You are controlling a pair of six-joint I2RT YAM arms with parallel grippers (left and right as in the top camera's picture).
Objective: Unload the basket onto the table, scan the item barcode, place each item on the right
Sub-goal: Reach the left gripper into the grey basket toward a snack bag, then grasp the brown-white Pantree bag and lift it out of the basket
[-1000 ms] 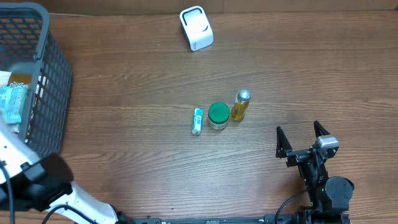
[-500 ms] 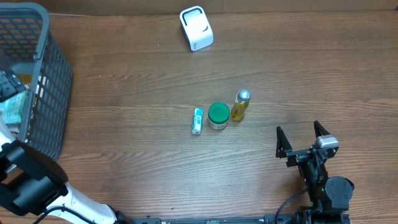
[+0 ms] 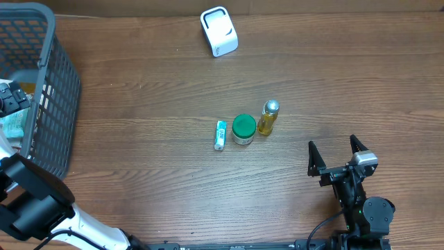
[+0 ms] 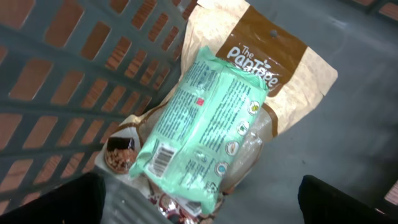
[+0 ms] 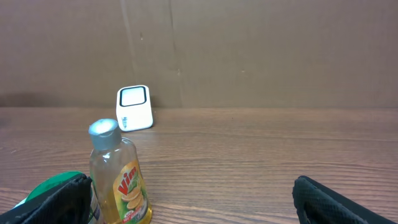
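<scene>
1. My left pincer hangs over the basket, spread wide and pinching nothing.
2. Below it, between its fingers, lies the green packet. It is mint plastic wrap with small round icons along one edge and a white barcode at the end nearer the pincer.
3. The packet rests on a brown-and-cream pouch.
4. My right pincer is also spread and empty above the bench, with the white scanner well ahead of it.
</scene>
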